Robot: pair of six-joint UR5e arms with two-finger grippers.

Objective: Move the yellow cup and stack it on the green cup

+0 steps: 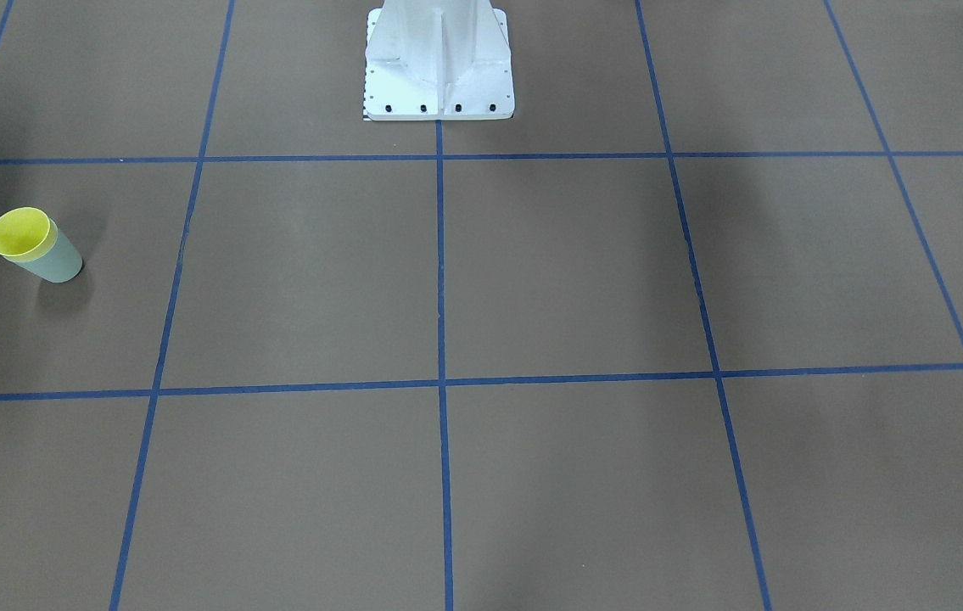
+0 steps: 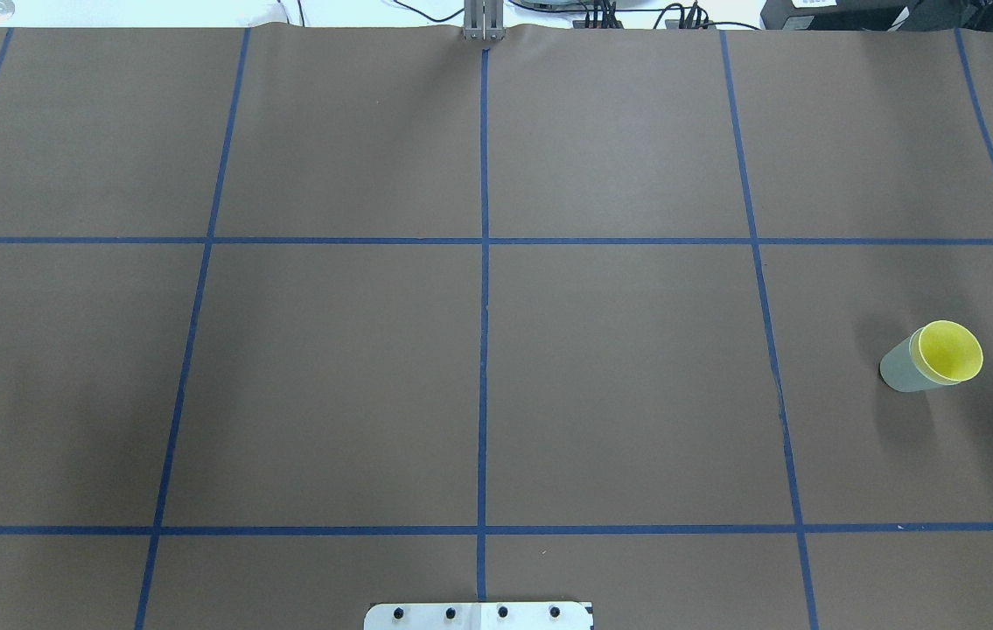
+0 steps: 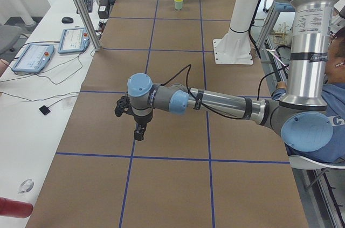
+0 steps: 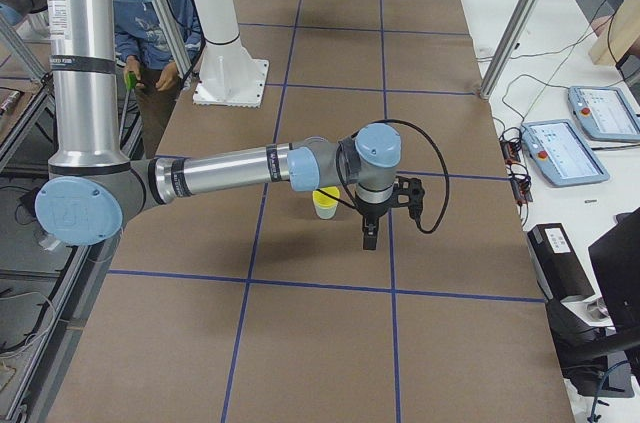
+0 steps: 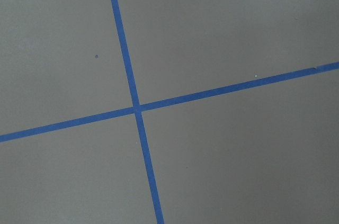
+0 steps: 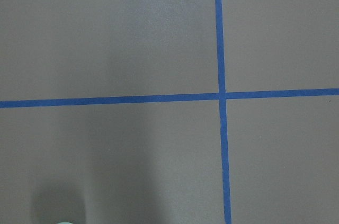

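Brown table (image 2: 330,367), blue tape (image 2: 484,350) grid, yellow cup (image 2: 951,350) inside green cup (image 2: 898,374).

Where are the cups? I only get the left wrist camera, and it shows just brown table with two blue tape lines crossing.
Observer: On the robot's right side of the table, the small bright yellow plastic cup sits nested inside the pale mint-green plastic cup.
Visitor: Standing or tipped over?
Observer: Standing upright, open ends up, as the left side camera shows.
Visitor: Is this arm holding anything?
Observer: Nothing shows in it. The left hand hangs over bare table, far from the cups; whether it is open or shut I cannot tell.
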